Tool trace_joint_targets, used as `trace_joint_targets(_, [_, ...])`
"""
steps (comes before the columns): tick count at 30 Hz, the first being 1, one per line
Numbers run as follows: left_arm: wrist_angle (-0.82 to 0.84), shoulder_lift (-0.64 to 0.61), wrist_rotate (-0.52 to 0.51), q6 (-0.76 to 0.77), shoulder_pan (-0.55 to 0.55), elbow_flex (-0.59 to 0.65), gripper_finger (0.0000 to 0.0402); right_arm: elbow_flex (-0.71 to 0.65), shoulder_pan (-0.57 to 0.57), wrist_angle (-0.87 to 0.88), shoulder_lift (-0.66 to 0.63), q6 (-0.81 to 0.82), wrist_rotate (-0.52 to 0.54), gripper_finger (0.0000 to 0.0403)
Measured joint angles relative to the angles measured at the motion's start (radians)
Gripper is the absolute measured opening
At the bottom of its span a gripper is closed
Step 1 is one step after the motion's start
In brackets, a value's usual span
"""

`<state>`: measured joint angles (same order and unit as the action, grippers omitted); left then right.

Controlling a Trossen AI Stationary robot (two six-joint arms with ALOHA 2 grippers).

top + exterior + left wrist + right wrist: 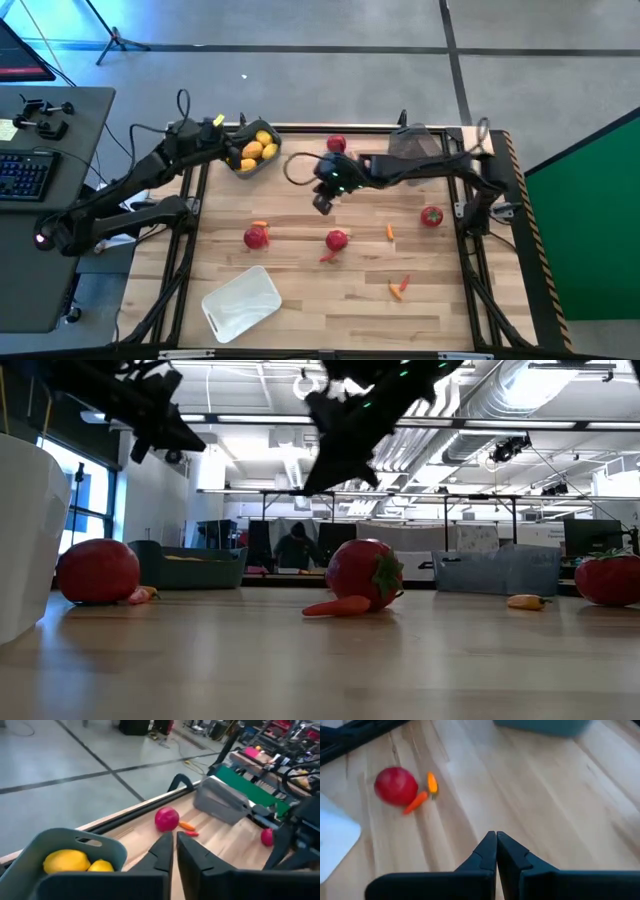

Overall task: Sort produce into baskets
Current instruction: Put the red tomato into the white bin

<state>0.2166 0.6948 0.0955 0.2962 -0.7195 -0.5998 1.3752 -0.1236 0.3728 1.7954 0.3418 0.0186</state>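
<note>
The wooden table [300, 290] holds the white basket [241, 301] at seven o'clock and the lemon-filled blue-grey basket [252, 152] at eleven, where the left gripper [222, 124] hovers pressed together and empty, while the right gripper [322, 203], likewise shut near centre, should spread before descending squarely over the red fruit [337, 240] at its six o'clock.

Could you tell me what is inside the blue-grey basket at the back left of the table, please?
The blue-grey basket holds yellow lemon-like fruits; several show from above. Its wall and the left gripper may cover more.
</note>
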Motion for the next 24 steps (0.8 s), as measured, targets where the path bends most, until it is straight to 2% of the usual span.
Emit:
trace_joint_targets(4, [-0.004,-0.057,-0.005,-0.001,0.039,0.034,0.0003,-0.121,0.043,0.027,-0.142,0.066,-0.009,0.0000])
trace_joint_targets(9, [0.000,-0.091,-0.005,0.016,0.080,0.075,0.0001,-0.215,0.128,0.056,-0.259,0.156,-0.023,0.0000])
trace_joint_targets(15, [-0.006,-0.090,-0.003,0.015,0.133,0.109,0.0001,-0.229,0.238,0.071,-0.271,0.217,-0.059,0.0007])
trace_joint_targets(19, [-0.005,-0.090,-0.003,0.017,0.167,0.124,0.0001,-0.229,0.292,0.073,-0.248,0.173,-0.058,0.0057])
trace_joint_targets(24, [-0.006,-0.086,-0.005,0.033,0.192,0.126,0.0001,-0.223,0.302,0.079,-0.204,0.112,-0.083,0.0167])
